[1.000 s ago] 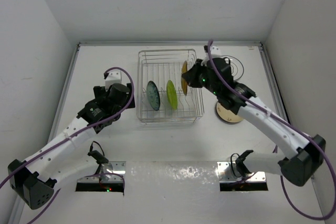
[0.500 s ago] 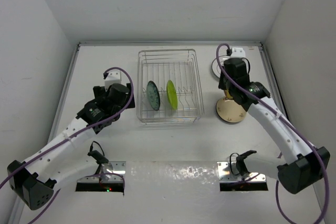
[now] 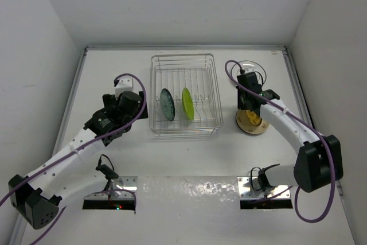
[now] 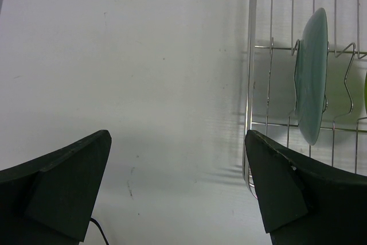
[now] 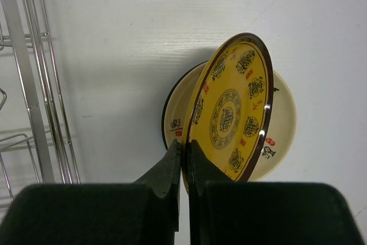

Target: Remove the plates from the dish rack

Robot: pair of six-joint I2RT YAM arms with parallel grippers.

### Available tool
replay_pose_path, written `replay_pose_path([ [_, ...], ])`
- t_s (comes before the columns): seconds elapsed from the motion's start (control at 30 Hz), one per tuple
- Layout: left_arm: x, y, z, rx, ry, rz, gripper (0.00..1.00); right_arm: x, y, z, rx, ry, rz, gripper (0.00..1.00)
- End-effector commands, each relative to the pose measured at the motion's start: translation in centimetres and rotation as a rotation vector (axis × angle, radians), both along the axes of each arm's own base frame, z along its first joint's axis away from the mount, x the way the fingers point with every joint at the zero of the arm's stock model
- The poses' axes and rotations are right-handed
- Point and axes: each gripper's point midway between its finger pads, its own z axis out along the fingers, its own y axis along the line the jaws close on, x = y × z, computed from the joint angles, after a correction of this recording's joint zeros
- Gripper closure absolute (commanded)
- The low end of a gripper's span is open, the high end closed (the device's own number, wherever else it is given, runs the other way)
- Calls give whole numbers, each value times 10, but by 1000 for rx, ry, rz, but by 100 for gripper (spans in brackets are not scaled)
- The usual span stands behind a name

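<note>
Yellow plate (image 5: pixel 229 113) in right claw (image 5: pixel 184 156) above cream plate (image 5: pixel 282 124), wire rack (image 5: pixel 27 84) alongside.

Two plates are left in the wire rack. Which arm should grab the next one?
Left. The left gripper is open beside the silver wire rack, close to the upright blue-grey plate. The right gripper is shut on a yellow patterned plate, tilted over a cream plate.

Nothing here reads as plain words or numbers. The yellow plate (image 5: pixel 232 113) carries round medallions and small red stamps of character-like marks, too fine to make out. The cream plate (image 5: pixel 282 120) beneath shows similar rim marks, equally unreadable.
</note>
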Motion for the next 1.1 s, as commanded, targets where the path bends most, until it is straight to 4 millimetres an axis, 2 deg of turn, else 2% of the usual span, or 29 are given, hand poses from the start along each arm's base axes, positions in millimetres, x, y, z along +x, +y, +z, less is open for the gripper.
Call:
replay_pose_path([
  [0.0, 6, -1, 4, -8, -22, -3, 0, 10, -1, 6, -2, -46, -15, 95],
  [0.1, 6, -2, 3, -8, -19, -4, 0, 6, -4, 2, -14, -28, -15, 77],
  [0.17, 6, -3, 3, -8, -20, -8, 0, 4, -5, 2, -15, -24, -15, 55],
  [0.27, 6, -2, 2, -6, -14, -7, 0, 2, -2, 8, 2, -34, -9, 46],
  [0.3, 6, -2, 2, -3, -14, -7, 0, 2, -1, 12, 10, -42, -7, 39],
  [0.37, 6, -1, 2, -2, -14, -2, 0, 4, 14, 24, 78, -84, 24, 35],
  [0.4, 7, -1, 3, 0, -17, 1, 0, 5, 24, 28, 116, -104, 52, 34],
  [0.47, 7, 1, 3, 2, -18, 9, 0, 5, 71, 42, 249, -143, 184, 33],
  [0.53, 7, 4, 4, 4, -23, 28, 0, 4, 105, 57, 306, -152, 271, 32],
  [0.57, 7, 6, 6, 1, -26, 33, 0, -1, 130, 54, 314, -123, 338, 32],
  [0.6, 7, 8, 6, 4, -29, 45, 0, 2, 145, 64, 343, -134, 372, 31],
  [0.67, 6, 11, 8, 4, -36, 56, 0, 1, 174, 62, 391, -116, 408, 30],
  [0.7, 6, 12, 8, 6, -38, 63, 0, 6, 183, 71, 408, -140, 405, 30],
  [0.83, 6, 11, 7, 6, -35, 60, 0, 13, 212, 76, 413, -169, 405, 31],
  [1.0, 7, 10, 7, 3, -32, 52, 0, 27, 242, 68, 396, -152, 393, 38],
  [1.03, 6, 10, 8, 1, -35, 52, 0, 29, 249, 71, 397, -157, 399, 39],
  [1.07, 6, 10, 7, 0, -34, 51, 0, 31, 253, 61, 383, -137, 396, 40],
])
